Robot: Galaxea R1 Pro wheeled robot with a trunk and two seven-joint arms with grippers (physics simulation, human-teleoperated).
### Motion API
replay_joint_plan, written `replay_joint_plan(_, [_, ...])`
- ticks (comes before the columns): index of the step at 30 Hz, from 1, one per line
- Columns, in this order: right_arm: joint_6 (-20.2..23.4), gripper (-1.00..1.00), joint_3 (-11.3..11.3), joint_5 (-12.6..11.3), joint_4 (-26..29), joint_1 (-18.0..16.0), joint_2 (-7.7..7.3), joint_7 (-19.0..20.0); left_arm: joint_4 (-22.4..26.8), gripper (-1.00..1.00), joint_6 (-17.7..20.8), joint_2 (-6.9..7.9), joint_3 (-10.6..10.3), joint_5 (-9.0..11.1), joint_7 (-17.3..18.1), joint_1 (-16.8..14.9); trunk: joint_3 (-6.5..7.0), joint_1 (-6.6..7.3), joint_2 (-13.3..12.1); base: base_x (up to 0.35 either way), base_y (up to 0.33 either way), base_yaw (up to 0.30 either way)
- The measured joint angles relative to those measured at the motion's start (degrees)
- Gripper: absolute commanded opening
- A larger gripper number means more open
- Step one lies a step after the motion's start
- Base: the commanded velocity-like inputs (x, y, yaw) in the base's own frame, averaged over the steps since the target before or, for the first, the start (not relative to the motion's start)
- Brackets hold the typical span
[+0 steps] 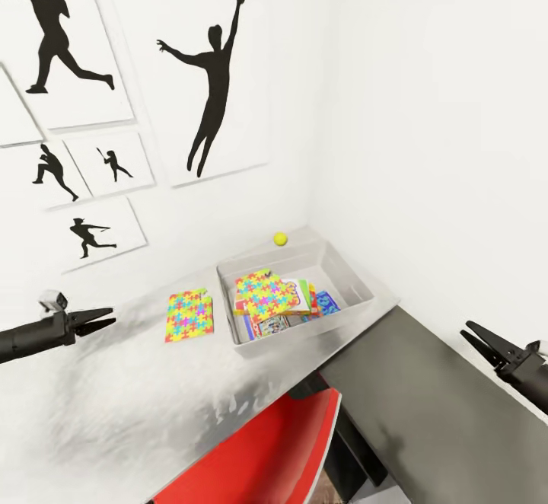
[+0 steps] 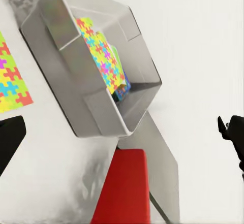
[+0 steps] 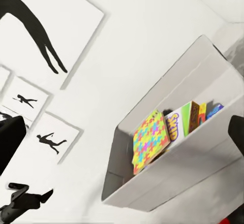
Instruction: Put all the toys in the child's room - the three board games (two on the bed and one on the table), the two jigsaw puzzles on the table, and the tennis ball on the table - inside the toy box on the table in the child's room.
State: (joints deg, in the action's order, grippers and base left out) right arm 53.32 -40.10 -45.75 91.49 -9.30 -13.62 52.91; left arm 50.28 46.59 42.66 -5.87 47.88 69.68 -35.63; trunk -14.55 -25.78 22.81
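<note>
The toy box (image 1: 354,307) stands on the surface (image 1: 114,397) toward its far right corner. Inside it one jigsaw puzzle (image 1: 262,295) lies on top of the board games (image 1: 301,307), whose coloured edges show beside it. The second jigsaw puzzle (image 1: 189,314) lies flat on the surface just left of the box, apart from it. The tennis ball (image 1: 280,238) rests beyond the box's far rim, near the wall. The left gripper (image 1: 105,317) hangs over the surface's left side, jaws parted and empty. The right gripper (image 1: 476,336) is held right of the surface, likewise spread and empty. A red chair (image 1: 259,451) stands at the near edge.
</note>
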Motion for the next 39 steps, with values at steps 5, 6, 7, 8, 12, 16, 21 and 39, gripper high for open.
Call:
replay_joint_plan(5, [-0.76,1.0,0.06,0.09,-0.01,-0.04,0.0,1.23,-0.05,1.0,-0.62,0.07,-0.04,-0.04,0.96,0.4,0.47,0.0,-0.01,-0.303,0.043,0.0])
replay_joint_plan(6, [-0.81,1.0,0.09,0.12,-0.01,-0.04,0.0,1.42,-0.05,1.0,-0.67,0.09,-0.04,-0.06,1.02,0.43,0.57,0.0,-0.01,-0.314,0.084,0.0])
replay_joint_plan(7, [-0.88,1.0,0.11,0.14,-0.01,-0.04,0.0,1.57,-0.05,1.0,-0.69,0.11,-0.01,-0.06,1.05,0.44,0.66,0.0,-0.01,-0.315,0.094,0.0])
replay_joint_plan(8, [-0.93,1.0,0.13,0.19,-0.01,-0.04,0.0,1.65,-0.06,1.0,-0.72,0.13,0.0,-0.07,1.08,0.45,0.76,0.0,-0.01,-0.314,0.106,0.0])
replay_joint_plan(12, [-1.0,1.0,0.16,0.26,-0.02,-0.05,0.0,1.84,-0.05,1.0,-0.79,0.12,-0.03,-0.06,1.1,0.46,1.14,0.0,-0.01,-0.308,0.127,0.001])
replay_joint_plan(16, [-1.02,1.0,0.16,0.28,-0.02,-0.05,-0.01,1.86,-0.04,1.0,-0.82,0.14,0.0,-0.11,1.11,0.47,1.44,0.0,-0.02,-0.279,0.172,0.015])
replay_joint_plan(21, [-1.08,1.0,0.16,0.29,-0.03,-0.05,-0.01,1.88,-0.04,1.0,-0.82,0.16,-0.04,-0.14,1.11,0.47,1.53,0.01,-0.02,-0.249,0.204,0.003])
replay_joint_plan(39, [-1.18,1.0,0.3,0.39,-0.02,-0.07,0.0,1.39,-0.04,1.0,-1.0,0.17,-0.02,-0.12,1.11,0.59,1.54,0.01,-0.02,-0.226,0.186,0.101])
